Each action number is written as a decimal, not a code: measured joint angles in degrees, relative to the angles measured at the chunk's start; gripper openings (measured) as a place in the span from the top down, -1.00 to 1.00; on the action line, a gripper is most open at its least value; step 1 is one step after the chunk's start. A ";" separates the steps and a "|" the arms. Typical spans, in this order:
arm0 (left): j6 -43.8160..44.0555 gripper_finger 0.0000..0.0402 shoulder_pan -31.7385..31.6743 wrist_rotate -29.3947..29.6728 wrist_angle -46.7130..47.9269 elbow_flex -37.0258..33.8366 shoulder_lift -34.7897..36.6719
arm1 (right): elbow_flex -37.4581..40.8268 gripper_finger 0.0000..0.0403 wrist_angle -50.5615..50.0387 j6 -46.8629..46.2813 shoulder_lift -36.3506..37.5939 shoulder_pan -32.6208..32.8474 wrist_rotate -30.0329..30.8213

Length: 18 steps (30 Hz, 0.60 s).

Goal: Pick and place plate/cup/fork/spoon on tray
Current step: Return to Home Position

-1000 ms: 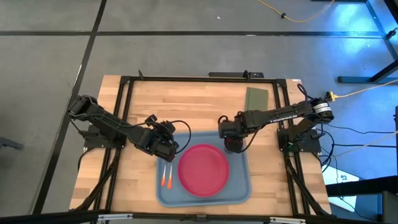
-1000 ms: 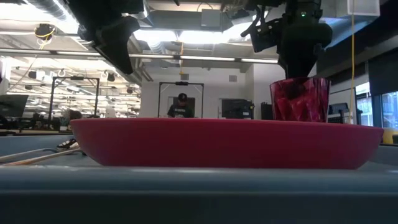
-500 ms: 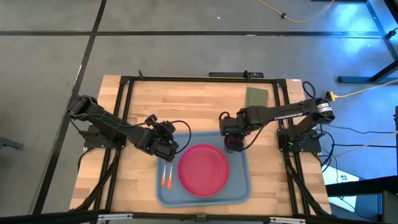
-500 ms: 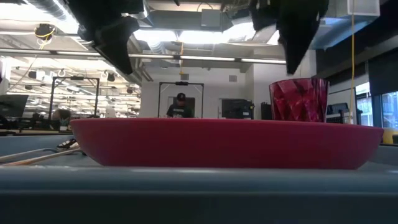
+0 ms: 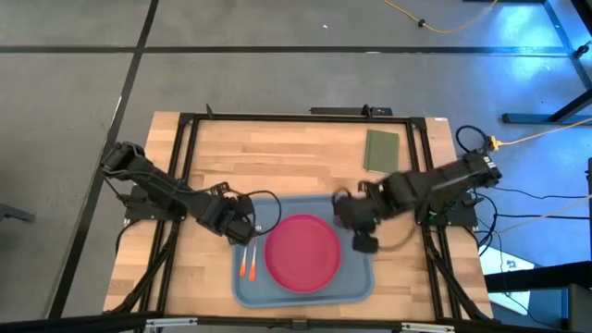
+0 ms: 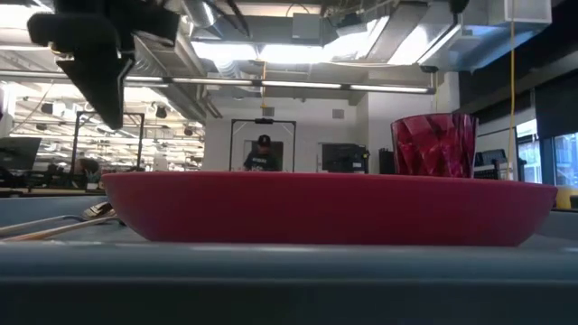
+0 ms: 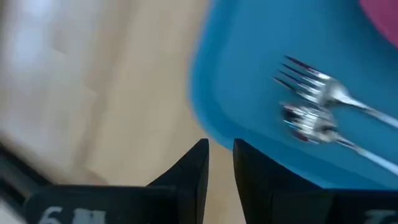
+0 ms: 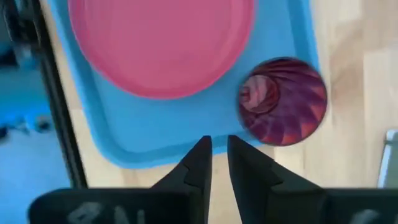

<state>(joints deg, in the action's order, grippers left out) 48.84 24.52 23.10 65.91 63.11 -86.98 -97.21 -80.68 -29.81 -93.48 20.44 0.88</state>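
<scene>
The light blue tray (image 5: 242,289) lies at the table's near middle. The pink-red plate (image 5: 302,252) rests flat on it. The fork (image 7: 311,84) and the spoon (image 7: 308,121) lie side by side on the tray's left part (image 5: 248,262). The dark red cup (image 8: 283,101) stands upright in a tray corner beside the plate, also in the low view (image 6: 433,144). My left gripper (image 5: 239,229) is part open and empty above the tray's left edge. My right gripper (image 8: 216,146) is open and empty, raised above the tray's right side (image 5: 365,242), clear of the cup.
A small green pad (image 5: 381,150) lies on the wooden table at the far right. A black frame (image 5: 185,125) runs around the table. Bare wood lies left of the tray and beyond it.
My right gripper has let go of the cup, risen out of the low view and drawn back toward the table's near right. The cup stays upright on the tray. My left gripper has moved a little toward the table's left edge.
</scene>
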 joint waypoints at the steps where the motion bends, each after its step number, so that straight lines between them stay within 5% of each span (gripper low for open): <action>1: 0.32 0.67 1.04 2.45 1.21 0.00 0.00 | 0.00 0.72 -0.24 0.47 -0.06 1.82 0.90; 3: -0.71 0.67 2.98 2.24 4.01 0.00 0.02 | 0.00 0.72 -2.35 1.31 -0.04 4.51 -1.40; 7: -4.21 0.67 6.72 -10.52 6.19 0.00 0.02 | 0.02 0.72 1.32 0.00 2.43 9.69 4.13; 12: -5.78 0.67 12.48 1.88 4.16 0.02 4.17 | 5.76 0.72 13.30 9.44 10.36 16.15 7.23; 18: -22.25 0.67 15.67 11.16 -9.53 -0.28 12.99 | 24.86 0.72 33.42 15.08 25.08 19.48 4.57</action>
<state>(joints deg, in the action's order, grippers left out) 26.58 40.19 34.26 56.38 62.84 -73.99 -72.35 -47.25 -14.73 -68.40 39.92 5.45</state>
